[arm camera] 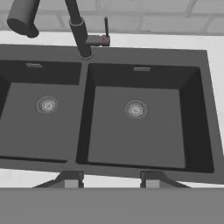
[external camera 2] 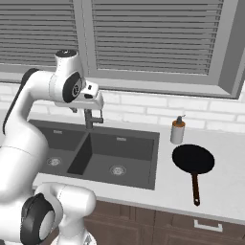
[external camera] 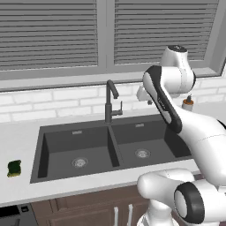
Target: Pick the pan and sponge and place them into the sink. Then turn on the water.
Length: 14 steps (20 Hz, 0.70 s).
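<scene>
Pincer hanging wide and empty above the sink, nothing picked yet

The pincer (arm camera: pixel 108 180) is hovering, jaws spread, over the empty sink (arm camera: pixel 148 168). The pan (external camera 2: pixel 193 160) is lying on the desk (external camera 2: pixel 225 191) right of it, the sponge (external camera: pixel 14 168) well apart on the left. Reaching for the pan risks clipping the soap bottle (external camera 2: pixel 178 130) just behind it; the faucet (external camera: pixel 110 100) is standing mid-sink.

Right end of sink (external camera: pixel 39 150) hidden behind arm in left base view; left basin cut off in hand view.
</scene>
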Motion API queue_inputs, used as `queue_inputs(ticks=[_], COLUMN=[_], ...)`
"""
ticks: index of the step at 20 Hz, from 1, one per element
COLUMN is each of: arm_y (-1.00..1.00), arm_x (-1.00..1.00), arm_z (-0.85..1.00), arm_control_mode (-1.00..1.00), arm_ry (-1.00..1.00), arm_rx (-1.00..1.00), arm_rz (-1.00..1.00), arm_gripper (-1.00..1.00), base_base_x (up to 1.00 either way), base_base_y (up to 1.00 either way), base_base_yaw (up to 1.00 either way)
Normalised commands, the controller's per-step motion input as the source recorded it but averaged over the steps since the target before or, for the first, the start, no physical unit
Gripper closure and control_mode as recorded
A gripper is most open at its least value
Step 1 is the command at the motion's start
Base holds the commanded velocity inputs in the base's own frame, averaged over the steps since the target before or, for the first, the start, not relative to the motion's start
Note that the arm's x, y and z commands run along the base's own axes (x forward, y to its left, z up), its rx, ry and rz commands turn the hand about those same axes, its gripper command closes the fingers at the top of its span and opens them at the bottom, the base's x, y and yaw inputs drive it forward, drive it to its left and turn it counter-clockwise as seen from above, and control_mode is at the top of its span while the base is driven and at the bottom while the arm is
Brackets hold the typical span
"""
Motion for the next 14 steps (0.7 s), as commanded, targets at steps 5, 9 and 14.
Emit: queue_inputs(ticks=[5,9,14], arm_y=[-0.02,-0.89,-1.0], arm_x=[-0.07,-0.33,-0.22], arm_z=[-0.01,-0.01,0.0], arm_control_mode=[-1.0,-1.0,-1.0], arm_ry=[0.04,0.11,0.2], arm_rx=[0.0,0.0,0.0], arm_rz=[0.0,0.0,0.0], arm_gripper=[-1.0,-1.0,-1.0], base_base_x=[0.0,0.0,0.0], base_base_y=[0.0,0.0,0.0], base_base_yaw=[0.0,0.0,0.0])
